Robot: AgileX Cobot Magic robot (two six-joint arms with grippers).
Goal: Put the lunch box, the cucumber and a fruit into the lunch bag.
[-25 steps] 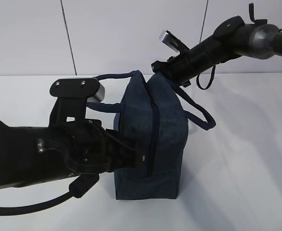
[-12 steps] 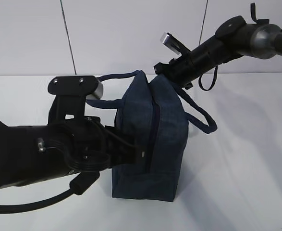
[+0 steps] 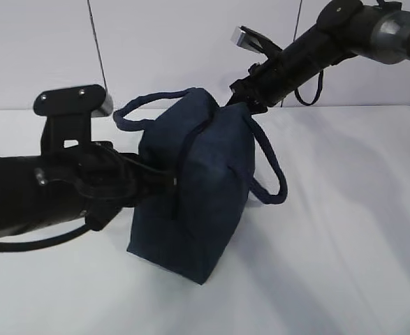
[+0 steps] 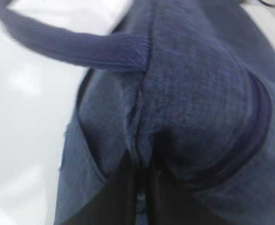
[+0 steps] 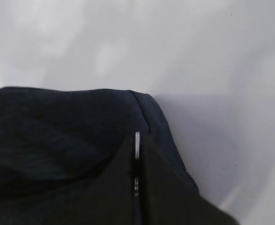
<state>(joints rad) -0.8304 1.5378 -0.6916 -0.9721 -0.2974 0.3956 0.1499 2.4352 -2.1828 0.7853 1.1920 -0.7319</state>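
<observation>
1. I have the lunch bag (image 3: pixel 194 188) tilted on the white counter (image 3: pixel 344 230), leaning right, its base's left edge lifted.
2. My left gripper (image 4: pixel 142 187) is pinched narrow on a fold of the bag's side fabric; I judge this steadies the bag.
3. My right gripper (image 5: pixel 137 164) is clamped on a thin silver piece at the bag's far top corner, probably the zip pull, to work the zipper.
4. One loop handle (image 3: pixel 267 167) droops right, another arcs left; either could snag.
5. I see no lunch box, cucumber or fruit.
</observation>
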